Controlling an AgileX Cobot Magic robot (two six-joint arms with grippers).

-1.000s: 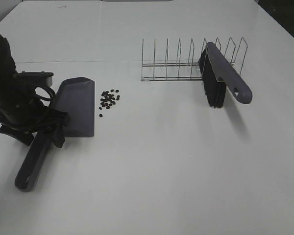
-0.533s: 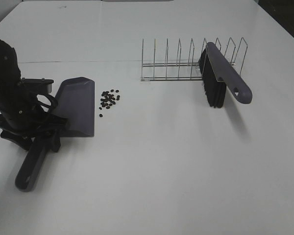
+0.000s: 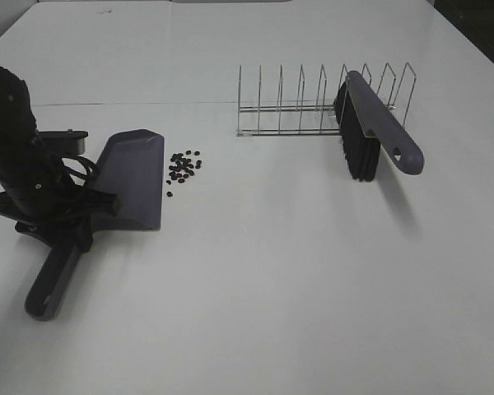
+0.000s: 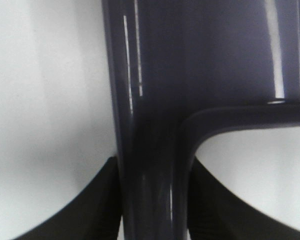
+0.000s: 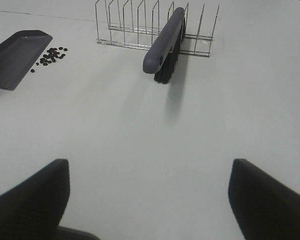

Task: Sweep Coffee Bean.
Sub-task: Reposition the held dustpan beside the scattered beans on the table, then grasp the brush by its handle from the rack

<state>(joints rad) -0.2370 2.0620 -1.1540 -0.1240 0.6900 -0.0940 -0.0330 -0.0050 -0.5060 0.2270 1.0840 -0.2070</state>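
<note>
The grey-purple dustpan [image 3: 136, 177] lies flat at the left, its open edge facing the coffee beans [image 3: 183, 167], a small cluster of dark beans just to its right. My left gripper [image 3: 70, 220] is shut on the dustpan's handle [image 3: 53, 276] where it meets the pan. In the left wrist view the handle [image 4: 152, 150] runs between the two dark fingers [image 4: 90, 205]. The brush [image 3: 370, 136] leans in the wire rack [image 3: 313, 107] at the back right. My right gripper [image 5: 150, 200] is open and empty, well short of the brush [image 5: 165, 42].
The white table [image 3: 272, 288] carries only these things. The rack [image 5: 125, 25] stands behind the beans [image 5: 51, 56] and the pan [image 5: 15, 50] in the right wrist view. A dark edge shows at the far right corner.
My left gripper has settled lower on the handle and the dustpan has shifted slightly to the right, toward the beans. The brush and beans have not moved.
</note>
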